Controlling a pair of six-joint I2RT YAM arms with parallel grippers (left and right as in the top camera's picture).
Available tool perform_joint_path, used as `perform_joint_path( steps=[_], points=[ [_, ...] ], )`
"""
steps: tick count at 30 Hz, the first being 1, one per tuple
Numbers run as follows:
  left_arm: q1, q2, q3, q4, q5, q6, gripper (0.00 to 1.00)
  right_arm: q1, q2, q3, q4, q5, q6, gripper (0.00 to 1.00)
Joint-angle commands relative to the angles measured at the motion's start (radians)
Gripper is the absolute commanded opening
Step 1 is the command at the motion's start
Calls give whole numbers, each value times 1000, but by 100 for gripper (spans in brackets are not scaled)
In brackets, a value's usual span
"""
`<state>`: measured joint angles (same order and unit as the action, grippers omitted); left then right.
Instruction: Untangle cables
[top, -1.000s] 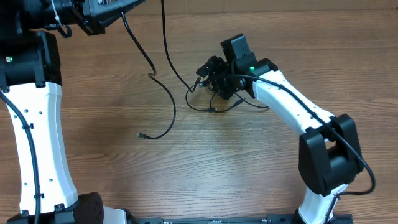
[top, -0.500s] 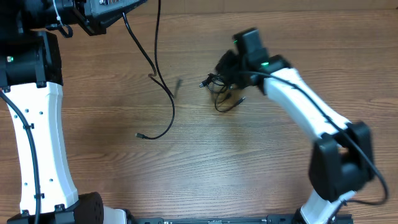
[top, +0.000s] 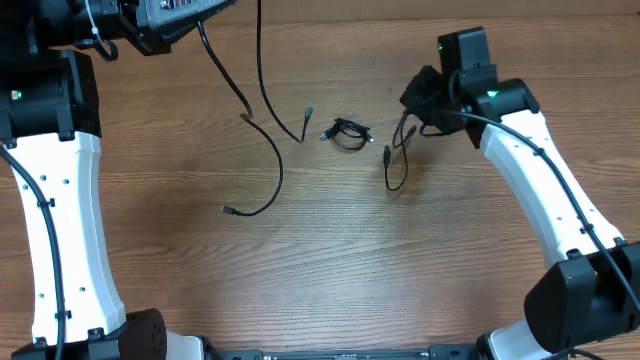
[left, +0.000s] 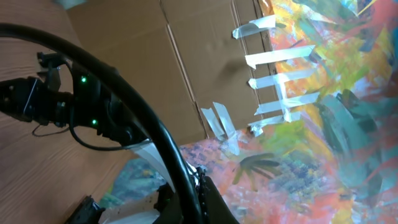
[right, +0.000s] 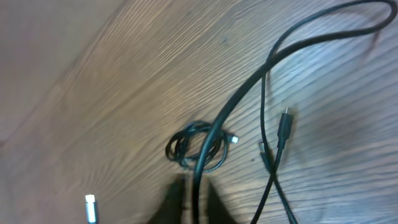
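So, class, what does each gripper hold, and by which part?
The left gripper holds a cable along its cord, jaws shut. The right gripper holds another cable, also mid-cord.

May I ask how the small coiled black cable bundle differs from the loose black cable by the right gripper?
The small coiled black cable bundle sits in tight loops; the loose black cable is one open strand. The bundle lies free; the loose cable runs into the right gripper. Both are thin.
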<state>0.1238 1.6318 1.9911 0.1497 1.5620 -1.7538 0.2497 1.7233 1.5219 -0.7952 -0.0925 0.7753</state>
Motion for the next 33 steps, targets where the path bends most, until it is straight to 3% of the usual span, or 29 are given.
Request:
perform_joint_path(
  steps=[1, 2, 5, 9, 13, 18, 21, 24, 27, 28, 31, 33],
  points=[
    [-6, -26, 8, 4, 18, 54, 4, 23, -5, 16, 8, -1, -22, 62],
    [-5, -24, 8, 4, 18, 57, 4, 24, -5, 16, 5, 2, -22, 71],
    [-5, -17, 8, 4, 18, 58, 4, 24, -5, 15, -13, 1, -22, 87],
    [-5, -2, 7, -36, 18, 122, 4, 24, -5, 14, -37, 1, -22, 100],
    [-5, 45, 7, -134, 11, 192, 4, 24, -5, 8, -81, 1, -22, 100],
    [24, 137, 7, -135, -35, 214, 4, 24, -5, -16, -88, 1, -26, 100],
    [46, 182, 7, -135, -71, 311, 4, 24, -5, -25, -86, 2, -26, 100],
    [55, 206, 7, -191, -162, 492, 4, 24, -4, -25, -83, 2, -29, 100],
    [55, 205, 7, -415, -327, 722, 4, 24, -4, -25, -86, 2, -100, 100],
    [55, 204, 7, -589, -467, 856, 4, 24, -4, -25, -89, 2, -122, 100],
    [38, 204, 7, -911, -851, 1058, 4, 24, -3, -25, -94, 3, -123, 100],
    [26, 204, 8, -1013, -1051, 1147, 4, 24, 3, -25, -93, 5, -123, 100]
  ],
)
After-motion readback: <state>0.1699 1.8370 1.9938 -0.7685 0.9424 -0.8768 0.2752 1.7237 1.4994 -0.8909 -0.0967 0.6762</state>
